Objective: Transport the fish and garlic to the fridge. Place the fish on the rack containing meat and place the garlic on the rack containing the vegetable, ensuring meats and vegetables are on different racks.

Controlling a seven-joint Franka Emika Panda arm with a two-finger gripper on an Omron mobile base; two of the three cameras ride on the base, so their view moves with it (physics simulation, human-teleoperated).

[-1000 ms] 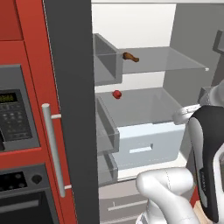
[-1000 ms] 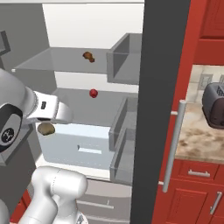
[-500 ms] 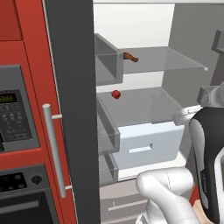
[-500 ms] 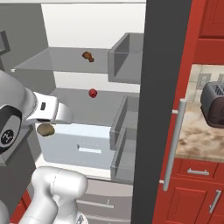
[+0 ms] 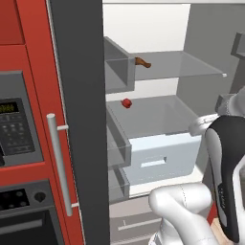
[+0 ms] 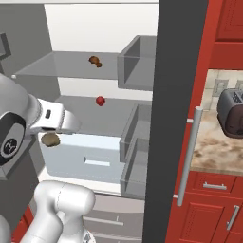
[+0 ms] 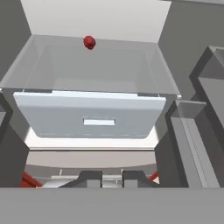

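Pincer (image 6: 51,138) clamped on garlic (image 6: 50,139), level with drawer front (image 7: 92,119) of open fridge (image 5: 191,115). Round red item (image 7: 89,42) ahead on shelf above drawer; brown item (image 6: 95,60) one shelf higher. Risks, as judged: wrong rack chosen; bulb rolling off clear shelf edge upon release; wrist clipping door bins (image 6: 137,156).

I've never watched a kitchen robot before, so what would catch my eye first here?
Probably the open fridge with its white inside: a small round red item sits alone on the middle shelf, and a brown piece of food on the shelf above. In front, the white arm holds a beige-brown garlic in its gripper, above the pale drawer.
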